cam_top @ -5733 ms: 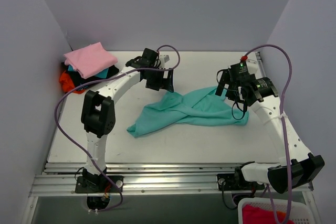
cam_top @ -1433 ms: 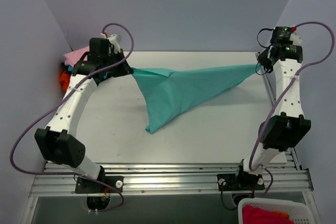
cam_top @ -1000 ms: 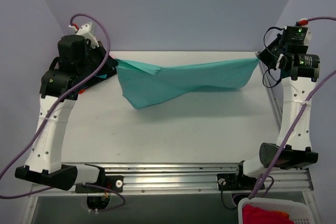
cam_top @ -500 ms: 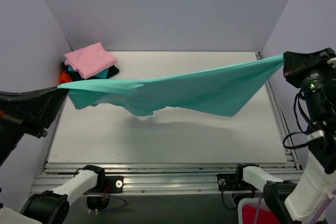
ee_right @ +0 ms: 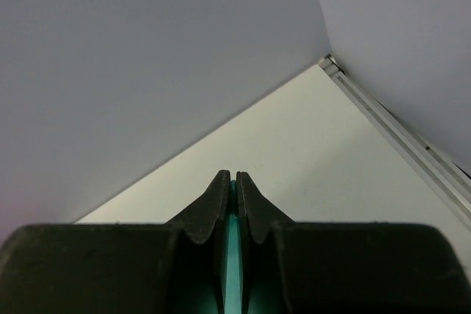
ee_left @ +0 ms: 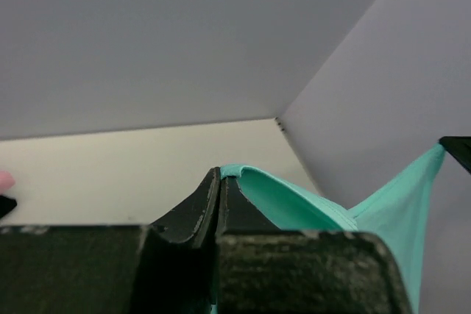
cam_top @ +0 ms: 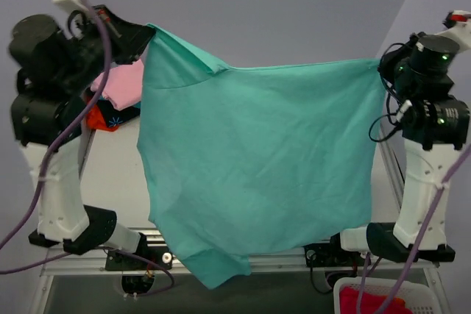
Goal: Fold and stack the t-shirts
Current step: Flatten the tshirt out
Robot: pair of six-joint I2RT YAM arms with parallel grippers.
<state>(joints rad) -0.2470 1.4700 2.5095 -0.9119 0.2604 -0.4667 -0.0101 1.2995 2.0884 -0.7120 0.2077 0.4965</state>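
We can read no brand or label. The only marking is a light-blue print on the black shirt (cam_top: 118, 117), and it is too small to make out.

The teal shirt (cam_top: 257, 167) hangs spread like a curtain above the surface (cam_top: 118, 167). Its top edge is stretched between the two arms. The left pincer (cam_top: 146, 32), at 10 o'clock in the top view, is pressed together on one upper corner. The right pincer (cam_top: 383, 65), at 2 o'clock, pinches the other corner. One sleeve folds over near the left grip, and the lower hem droops past the near rail at 6 o'clock.

From the left wrist we see the black fingers shut, with a teal fold coming out at their tips. The fold runs toward 3 o'clock, where a dark tip is cut off by the edge. From the right wrist only a thin teal strip shows between the closed fingers.

The hanging cloth hides most of the surface. At 9 to 10 o'clock lie the pink shirt (cam_top: 126, 82), the orange-red shirt (cam_top: 96, 118) and the black shirt. The left arm and the teal cloth cover much of them, so we cannot tell how neatly they lie. A white basket (cam_top: 352, 292) holding red cloth is cut off at 5 o'clock.
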